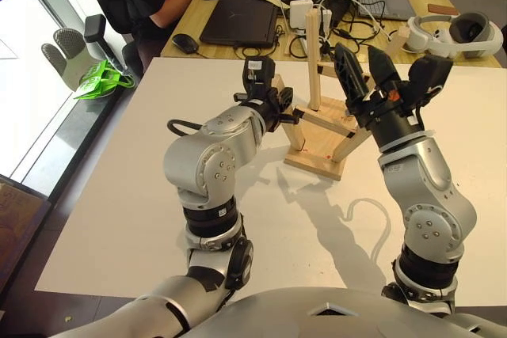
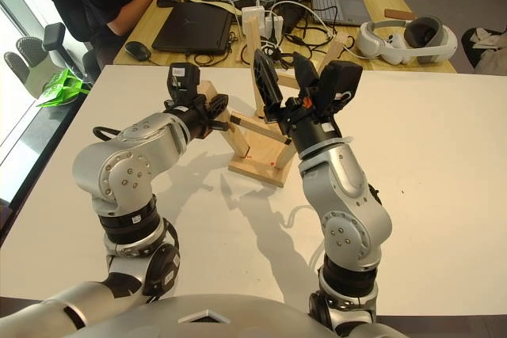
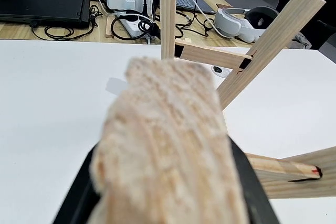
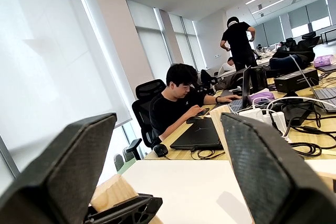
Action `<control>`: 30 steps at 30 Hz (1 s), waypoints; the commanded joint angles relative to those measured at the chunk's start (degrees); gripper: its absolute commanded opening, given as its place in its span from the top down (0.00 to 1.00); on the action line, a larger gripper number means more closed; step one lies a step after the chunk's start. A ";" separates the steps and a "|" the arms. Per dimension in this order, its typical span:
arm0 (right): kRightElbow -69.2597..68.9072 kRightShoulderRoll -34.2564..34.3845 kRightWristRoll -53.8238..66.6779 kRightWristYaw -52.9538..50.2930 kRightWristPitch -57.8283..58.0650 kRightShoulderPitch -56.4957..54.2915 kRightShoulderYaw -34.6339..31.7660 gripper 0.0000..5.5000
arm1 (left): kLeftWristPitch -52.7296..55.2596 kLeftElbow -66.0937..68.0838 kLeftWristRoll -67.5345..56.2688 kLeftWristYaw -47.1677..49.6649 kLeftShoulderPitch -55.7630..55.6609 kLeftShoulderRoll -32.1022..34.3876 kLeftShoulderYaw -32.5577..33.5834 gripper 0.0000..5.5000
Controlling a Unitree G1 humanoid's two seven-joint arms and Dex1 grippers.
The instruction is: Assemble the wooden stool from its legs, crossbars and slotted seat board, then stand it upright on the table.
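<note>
your left hand (image 1: 283, 110) is pinching one leg (image 3: 168, 145) of the stool (image 1: 325, 123), probably bracing it for fitting. the stool is sitting upside down mid-surface (image 1: 119, 195), with the seat board (image 1: 315, 162) lying flat and the legs' long axes pointing up, splaying slightly. your right hand (image 1: 368, 77) is hovering spread beside the far legs, gripping nothing.

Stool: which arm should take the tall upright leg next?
Right, likely: the right gripper is open and empty beside the tall upright leg; the left gripper is shut on the leftmost leg.
</note>
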 commanded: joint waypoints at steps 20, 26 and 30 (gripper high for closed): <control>15.94 -3.19 -16.43 -3.17 11.58 -2.83 7.56 0.33 | -4.95 1.77 -4.95 5.43 -3.97 -8.34 11.06 0.64; 17.75 -1.24 -18.70 -2.47 12.86 -4.07 8.37 0.33 | -8.84 0.31 -8.66 6.71 -3.64 -8.83 10.58 0.49; 18.63 -1.21 -19.94 -1.24 13.66 -4.42 9.43 0.33 | -12.73 -1.30 -12.63 7.66 -5.97 -9.12 11.21 0.38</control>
